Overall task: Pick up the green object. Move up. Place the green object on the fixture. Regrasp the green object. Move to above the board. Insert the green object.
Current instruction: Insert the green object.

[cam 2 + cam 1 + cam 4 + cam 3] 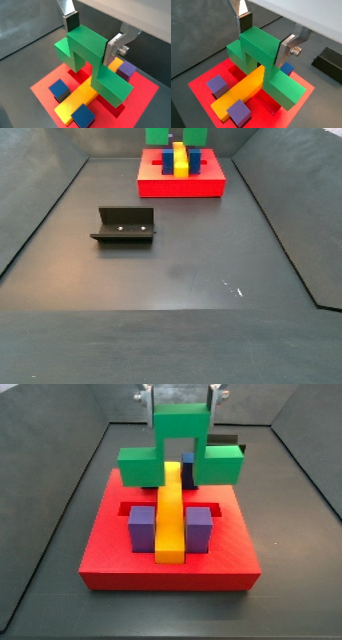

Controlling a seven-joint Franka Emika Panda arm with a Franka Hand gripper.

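The gripper [182, 404] has its two fingers closed on the raised middle of the green object [181, 452], holding it above the far part of the board [170, 564] astride the yellow bar [170, 516], so a small misalignment could jam its legs on the slot edges.

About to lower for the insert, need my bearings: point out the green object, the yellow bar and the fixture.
green object [181, 422]: side view, on its raised middle, held in the hand [181, 406] above the board.
yellow bar [171, 512]: side view, mid-length on its top face.
fixture [124, 223]: side view, on its upright back plate.
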